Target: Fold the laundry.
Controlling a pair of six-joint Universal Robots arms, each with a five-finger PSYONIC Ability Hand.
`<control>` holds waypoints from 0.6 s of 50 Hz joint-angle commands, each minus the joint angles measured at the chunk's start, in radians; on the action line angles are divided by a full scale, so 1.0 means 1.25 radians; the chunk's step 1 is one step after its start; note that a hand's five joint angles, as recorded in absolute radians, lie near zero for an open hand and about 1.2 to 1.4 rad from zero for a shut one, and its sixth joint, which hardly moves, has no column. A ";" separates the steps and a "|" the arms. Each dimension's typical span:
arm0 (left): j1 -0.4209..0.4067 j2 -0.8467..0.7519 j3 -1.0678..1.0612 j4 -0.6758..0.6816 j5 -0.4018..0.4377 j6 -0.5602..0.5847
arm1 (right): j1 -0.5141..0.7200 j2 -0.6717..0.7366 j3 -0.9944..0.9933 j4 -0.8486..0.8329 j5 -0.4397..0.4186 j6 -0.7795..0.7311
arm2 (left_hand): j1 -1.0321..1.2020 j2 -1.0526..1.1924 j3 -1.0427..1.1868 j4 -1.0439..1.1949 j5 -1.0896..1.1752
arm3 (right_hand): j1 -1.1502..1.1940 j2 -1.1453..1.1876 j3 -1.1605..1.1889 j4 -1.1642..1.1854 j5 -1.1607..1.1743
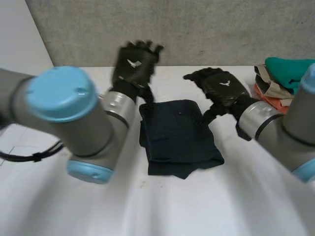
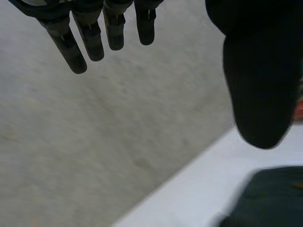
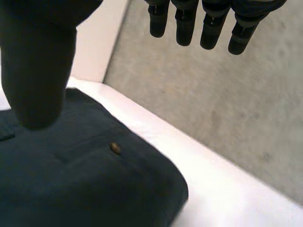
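Observation:
A dark navy garment (image 1: 178,136) lies folded into a compact rectangle in the middle of the white table (image 1: 197,206). My left hand (image 1: 134,64) hovers above the table's far edge, just left of the garment, fingers (image 2: 90,40) straight and holding nothing. Beside the garment's far right corner my right hand (image 1: 220,87) is raised off it, fingers (image 3: 208,28) spread straight, empty. In the right wrist view the garment (image 3: 94,179) lies under the thumb (image 3: 38,71), with a small button showing. A corner of the garment (image 2: 270,198) lies below the left hand's thumb (image 2: 260,85).
A stack of folded clothes (image 1: 278,81), teal on top with beige and orange beneath, sits at the table's far right edge. A grey wall (image 1: 197,29) rises right behind the table.

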State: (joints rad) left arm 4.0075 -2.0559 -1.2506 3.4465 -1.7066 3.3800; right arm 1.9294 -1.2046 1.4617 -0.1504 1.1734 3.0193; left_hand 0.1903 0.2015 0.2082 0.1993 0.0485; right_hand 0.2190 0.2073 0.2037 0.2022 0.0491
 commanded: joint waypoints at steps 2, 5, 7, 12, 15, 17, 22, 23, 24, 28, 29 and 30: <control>-0.082 -0.164 0.168 -0.184 -0.038 -0.067 | -0.038 0.144 -0.198 0.220 -0.006 -0.037 | 0.035 0.026 0.021 0.028 0.009 | -0.036 -0.026 -0.023 -0.022 -0.039; -0.083 -0.209 0.183 -0.198 -0.092 -0.064 | -0.038 0.197 -0.234 0.231 -0.002 -0.080 | 0.063 0.054 0.049 0.056 0.037 | -0.036 -0.026 -0.023 -0.022 -0.039; -0.083 -0.234 0.187 -0.211 -0.115 -0.064 | -0.038 0.227 -0.248 0.233 0.005 -0.095 | 0.063 0.054 0.049 0.056 0.037 | -0.036 -0.026 -0.023 -0.022 -0.039; -0.074 -0.320 0.214 -0.272 -0.132 -0.053 | -0.035 0.319 -0.293 0.242 0.005 -0.113 | 0.063 0.054 0.049 0.056 0.037 | -0.036 -0.026 -0.023 -0.022 -0.039; -0.069 -0.349 0.230 -0.304 -0.132 -0.046 | -0.035 0.359 -0.308 0.259 0.010 -0.140 | 0.063 0.054 0.049 0.056 0.037 | -0.036 -0.026 -0.023 -0.022 -0.039; -0.061 -0.363 0.242 -0.330 -0.132 -0.037 | -0.035 0.371 -0.316 0.264 0.012 -0.161 | 0.063 0.054 0.049 0.056 0.037 | -0.036 -0.026 -0.023 -0.022 -0.039; -0.040 -0.354 0.243 -0.340 -0.131 -0.029 | -0.033 0.377 -0.325 0.269 0.038 -0.213 | 0.061 0.052 0.047 0.054 0.035 | -0.036 -0.026 -0.023 -0.022 -0.039; -0.039 -0.342 0.245 -0.340 -0.129 -0.029 | -0.033 0.369 -0.325 0.269 0.054 -0.224 | 0.061 0.052 0.047 0.054 0.035 | -0.036 -0.026 -0.023 -0.022 -0.039; -0.039 -0.329 0.245 -0.340 -0.128 -0.029 | -0.033 0.359 -0.325 0.269 0.061 -0.229 | 0.061 0.052 0.047 0.054 0.035 | -0.036 -0.026 -0.023 -0.022 -0.039; -0.035 -0.254 0.241 -0.337 -0.122 -0.028 | -0.033 0.274 -0.290 0.259 0.088 -0.251 | 0.054 0.045 0.039 0.047 0.028 | -0.036 -0.026 -0.023 -0.022 -0.039; -0.035 -0.242 0.241 -0.336 -0.121 -0.028 | -0.033 0.256 -0.279 0.258 0.093 -0.253 | 0.051 0.043 0.037 0.044 0.025 | -0.036 -0.026 -0.023 -0.022 -0.039; -0.035 -0.230 0.241 -0.336 -0.117 -0.026 | -0.033 0.225 -0.257 0.248 0.103 -0.253 | 0.049 0.040 0.035 0.042 0.023 | -0.036 -0.026 -0.023 -0.022 -0.039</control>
State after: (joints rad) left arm 3.9602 -2.4563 -0.9454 3.0182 -1.8677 3.3463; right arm 1.8883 -0.7787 1.0677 0.1829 1.2515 2.7299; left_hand 0.2259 0.2118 0.2124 0.2085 0.0511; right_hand 0.1929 0.1910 0.2036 0.2023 0.0490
